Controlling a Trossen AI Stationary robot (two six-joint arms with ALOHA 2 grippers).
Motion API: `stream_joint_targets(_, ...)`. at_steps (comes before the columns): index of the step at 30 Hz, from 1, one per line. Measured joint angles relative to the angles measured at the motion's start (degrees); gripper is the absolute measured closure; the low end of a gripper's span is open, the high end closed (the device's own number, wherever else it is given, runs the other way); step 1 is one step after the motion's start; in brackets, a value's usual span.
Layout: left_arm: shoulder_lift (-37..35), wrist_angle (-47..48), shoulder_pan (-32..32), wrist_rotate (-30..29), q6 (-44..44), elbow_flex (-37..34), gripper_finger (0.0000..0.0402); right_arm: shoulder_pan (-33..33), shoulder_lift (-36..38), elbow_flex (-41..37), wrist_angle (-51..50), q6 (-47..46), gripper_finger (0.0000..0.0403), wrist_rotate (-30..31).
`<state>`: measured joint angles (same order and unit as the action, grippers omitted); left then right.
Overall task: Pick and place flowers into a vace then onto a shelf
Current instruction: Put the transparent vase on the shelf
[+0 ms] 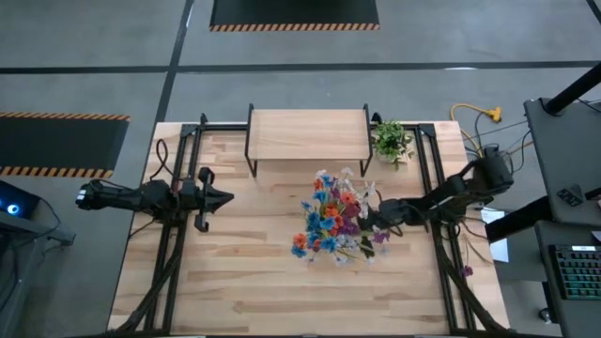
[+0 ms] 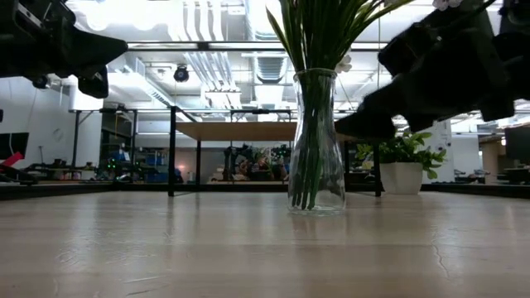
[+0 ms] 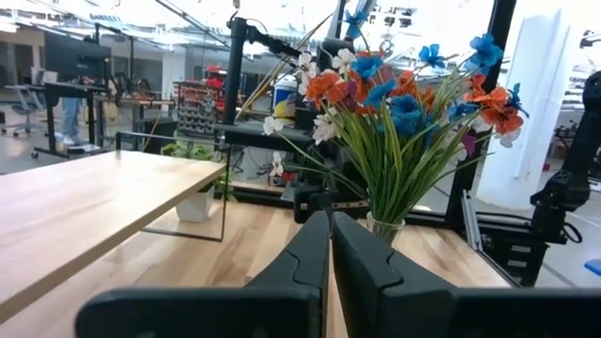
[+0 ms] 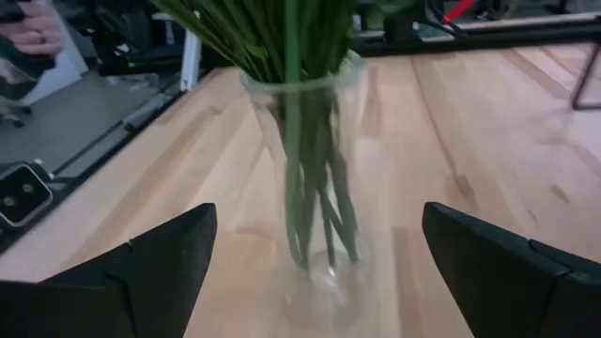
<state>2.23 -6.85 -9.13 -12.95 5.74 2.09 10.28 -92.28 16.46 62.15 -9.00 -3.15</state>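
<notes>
The flowers point(image 1: 331, 221), a bunch with blue, orange, purple and white blossoms, stand with their green stems point(image 4: 310, 141) in the clear glass vace point(image 2: 315, 141), which rests upright on its base on the tabletop. My right gripper point(image 4: 315, 272) is open and level, just to the vace's right, its two fingers spread wider than the glass and apart from it. My left gripper point(image 3: 331, 253) is shut with nothing in it, well to the left of the flowers point(image 3: 404, 103). The shelf point(image 1: 307, 134), a light-wood board on black legs, stands at the table's far side.
A small potted plant point(image 1: 392, 141) stands right of the shelf at the back. Black rails point(image 1: 174, 235) run along both table sides. Bare tabletop lies in front of the vace point(image 1: 310, 291). A person's hand point(image 4: 28, 33) shows beyond the table.
</notes>
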Motion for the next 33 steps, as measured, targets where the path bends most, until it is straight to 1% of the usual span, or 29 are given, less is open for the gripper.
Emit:
stream_joint_targets(2,0.0,0.0,0.0,0.4,0.0,0.0,0.0401,0.0,-2.1,1.6,1.6,0.2,0.0037,-1.2)
stream_joint_targets(6,-0.1,0.1,0.0,0.6,0.0,0.0,0.0401,0.0,-4.6,4.7,1.7,0.9,0.0037,-3.4)
stream_joint_targets(13,0.4,0.3,0.0,0.7,0.1,0.0,0.0402,0.0,-7.0,7.7,1.9,2.5,0.0037,-3.3)
stream_joint_targets(23,1.0,0.1,0.0,0.9,0.1,0.0,0.0402,0.0,-8.1,11.5,1.3,0.6,0.0037,-2.9)
stream_joint_targets(33,1.1,0.0,0.0,1.8,1.5,0.0,0.0402,0.0,-13.8,14.7,0.6,-0.1,0.0038,-3.1)
